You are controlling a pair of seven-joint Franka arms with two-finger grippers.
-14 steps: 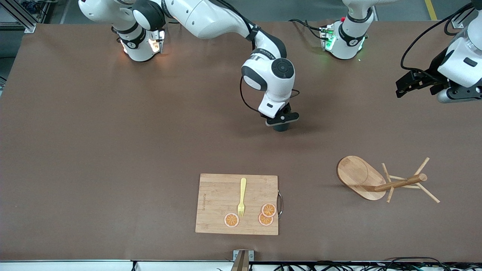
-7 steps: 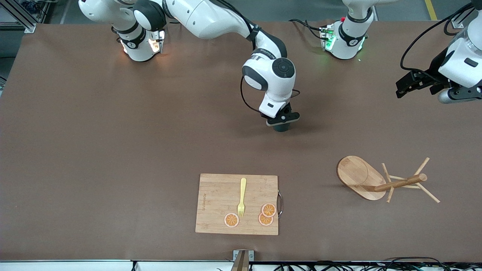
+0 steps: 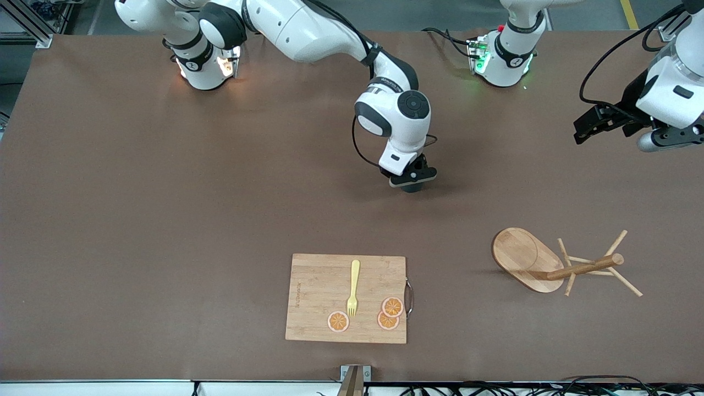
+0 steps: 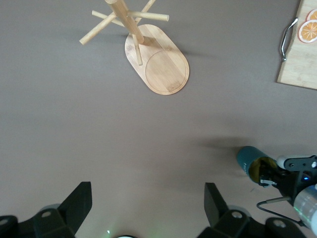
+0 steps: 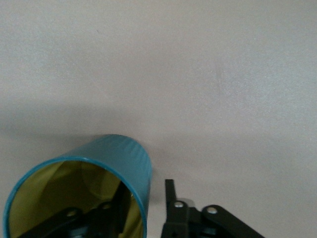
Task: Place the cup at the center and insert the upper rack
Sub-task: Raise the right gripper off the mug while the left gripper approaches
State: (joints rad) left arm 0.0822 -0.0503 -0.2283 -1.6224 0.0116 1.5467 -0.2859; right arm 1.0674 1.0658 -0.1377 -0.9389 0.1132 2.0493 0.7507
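The small dark teal ribbed cup with the mustard-yellow inside [image 5: 124,158] stands upright on the brown table [image 3: 165,220], roughly mid-table. It is farther from the front camera than the rectangular bamboo cutting board [image 3: 319,297]. My right gripper [image 3: 411,180] is right on top of it. In the right wrist view one finger [image 5: 116,206] sits inside the cup and the other [image 5: 169,191] outside the wall. I can see a sliver of table between that outer finger and the teal wall, so I read the jaws as parted and not clamping.

My main worry is the lift-off. If I raise the wrist at any slant, the inner finger could catch the rim and tip or drag the cup off its spot. I cannot see the handle, so I cannot rule out a snag there either.

The light wooden mug tree with the oval base [image 3: 577,269] stands upright toward the left arm's end of the table, well apart from the cup. Its round post may roll under a grip, and its thin pegs could foul the fingers.

The left gripper [image 3: 583,127] waits wide open and empty, up over that end of the table.

The yellow fork [image 3: 353,287] and orange slices [image 3: 392,306] on the board look safely clear of both arms.
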